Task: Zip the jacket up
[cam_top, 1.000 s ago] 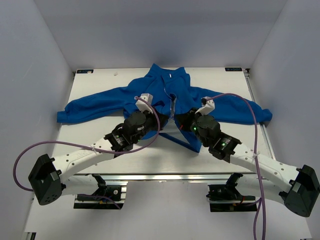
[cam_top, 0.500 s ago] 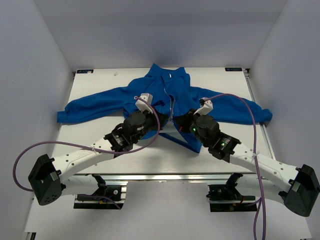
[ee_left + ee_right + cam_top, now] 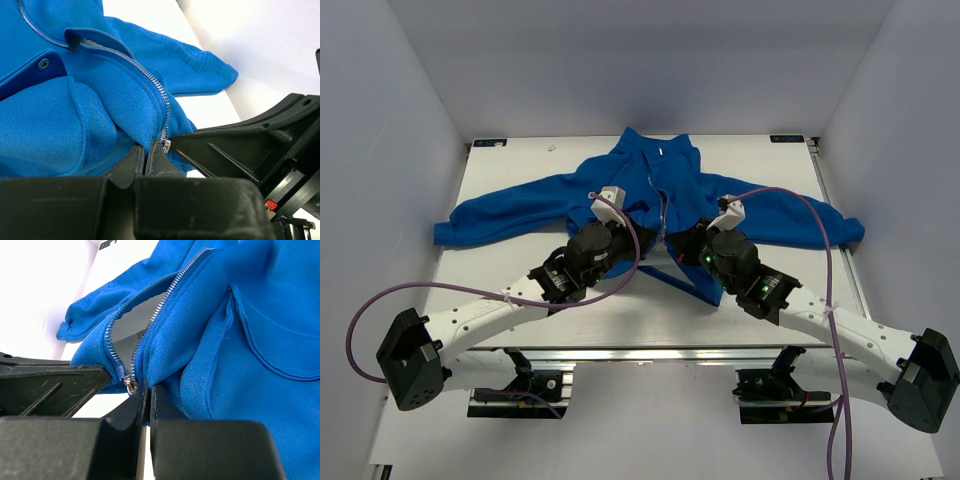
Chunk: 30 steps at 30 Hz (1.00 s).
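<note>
The royal-blue jacket (image 3: 642,188) lies spread on the table, collar at the far side, sleeves out to both sides. Its light zipper (image 3: 665,207) runs down the middle and stands apart near the hem. My left gripper (image 3: 648,237) is shut on the left front edge beside the zipper end (image 3: 165,145); its fingertips (image 3: 141,152) pinch the fleece (image 3: 60,125). My right gripper (image 3: 682,238) is shut on the right front edge (image 3: 260,315) next to the silver slider (image 3: 131,384). The two tooth rows (image 3: 165,295) are apart above it. The grippers almost touch.
The white table (image 3: 520,165) has a metal rail along its near edge (image 3: 650,353). Pale walls close in the left, right and far sides. Purple cables loop from each wrist. The lower hem of the jacket (image 3: 695,285) lies lifted between the arms.
My right gripper has edged slightly left toward the left gripper. The left arm and the jacket have barely moved.
</note>
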{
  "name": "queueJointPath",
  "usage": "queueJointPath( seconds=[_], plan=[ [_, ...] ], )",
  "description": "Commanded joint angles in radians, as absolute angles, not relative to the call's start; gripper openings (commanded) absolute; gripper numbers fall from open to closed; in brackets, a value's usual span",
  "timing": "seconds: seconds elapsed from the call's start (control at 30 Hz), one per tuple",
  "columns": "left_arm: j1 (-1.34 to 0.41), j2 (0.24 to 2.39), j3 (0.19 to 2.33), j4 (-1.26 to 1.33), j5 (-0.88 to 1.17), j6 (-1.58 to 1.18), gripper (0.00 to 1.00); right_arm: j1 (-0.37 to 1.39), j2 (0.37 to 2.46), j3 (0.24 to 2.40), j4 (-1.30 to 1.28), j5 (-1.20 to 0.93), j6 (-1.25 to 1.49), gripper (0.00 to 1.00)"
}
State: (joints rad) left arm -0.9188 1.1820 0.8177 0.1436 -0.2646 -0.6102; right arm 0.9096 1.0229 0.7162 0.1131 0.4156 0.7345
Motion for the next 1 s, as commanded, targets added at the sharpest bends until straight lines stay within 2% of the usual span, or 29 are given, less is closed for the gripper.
queueJointPath(
  seconds=[0.0,0.97],
  plan=[
    [-0.928,1.147,0.844,0.196,-0.247,-0.609,0.00,0.907,1.031,0.729,0.155,0.414,0.750,0.00],
    [-0.928,1.172,0.842,0.186,-0.225,-0.621,0.00,0.907,1.011,0.746,0.213,0.436,0.762,0.00]
  ],
)
